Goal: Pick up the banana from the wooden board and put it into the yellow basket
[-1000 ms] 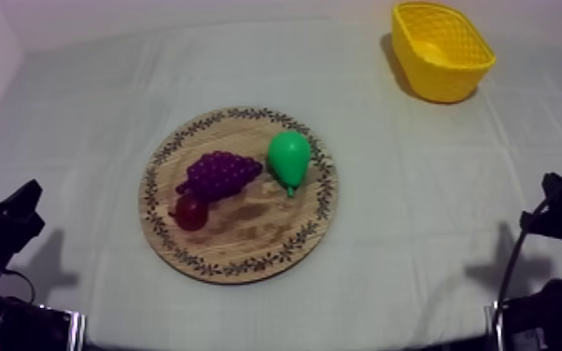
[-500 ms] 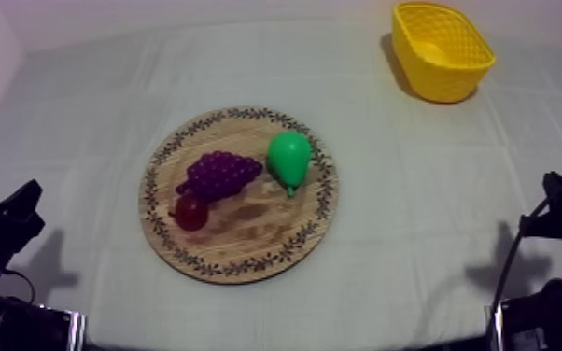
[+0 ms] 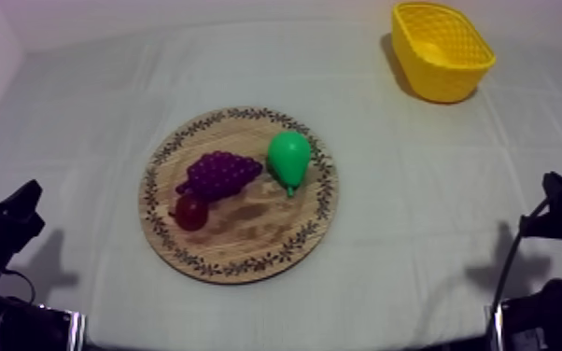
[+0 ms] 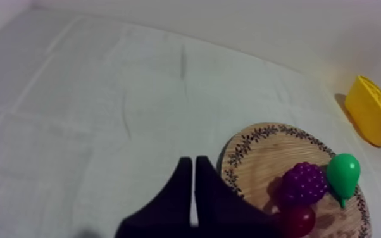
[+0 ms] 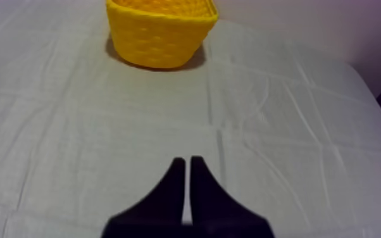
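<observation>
Wooden board (image 3: 252, 233) is parked in the middle of the counter (image 3: 415, 215), loaded with grapes (image 3: 219, 174), a pear (image 3: 288, 159) and a small red fruit (image 3: 190, 212). Yellow basket (image 3: 443, 79) is set far right, well apart, and a pale curved shape inside is probably the banana (image 3: 428, 51), tbh hard to tell. Left hand (image 4: 189, 161) and right hand (image 5: 184, 161) are each pressed together on nothing, low at the near corners.
</observation>
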Available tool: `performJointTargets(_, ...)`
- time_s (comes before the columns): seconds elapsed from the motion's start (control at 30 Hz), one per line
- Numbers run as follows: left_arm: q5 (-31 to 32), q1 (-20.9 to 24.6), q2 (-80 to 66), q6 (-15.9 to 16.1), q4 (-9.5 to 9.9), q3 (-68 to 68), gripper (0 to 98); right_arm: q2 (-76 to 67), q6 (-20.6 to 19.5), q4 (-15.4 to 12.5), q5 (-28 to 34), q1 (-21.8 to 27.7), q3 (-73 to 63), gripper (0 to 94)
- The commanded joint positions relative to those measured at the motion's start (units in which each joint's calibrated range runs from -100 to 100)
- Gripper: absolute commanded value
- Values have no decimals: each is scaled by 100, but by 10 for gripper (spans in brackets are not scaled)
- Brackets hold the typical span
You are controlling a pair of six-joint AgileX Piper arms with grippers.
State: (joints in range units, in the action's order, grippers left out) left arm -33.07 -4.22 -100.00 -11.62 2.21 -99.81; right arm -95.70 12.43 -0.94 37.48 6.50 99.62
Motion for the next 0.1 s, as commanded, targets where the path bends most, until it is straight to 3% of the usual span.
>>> performJointTargets(0.0, 0, -1, 0, 2, -4, 3, 1, -5, 0, -2, 2, 1, 4, 4)
performJointTargets(0.07, 0, -1, 0, 2, -4, 3, 1, -5, 0, -2, 2, 1, 4, 4)
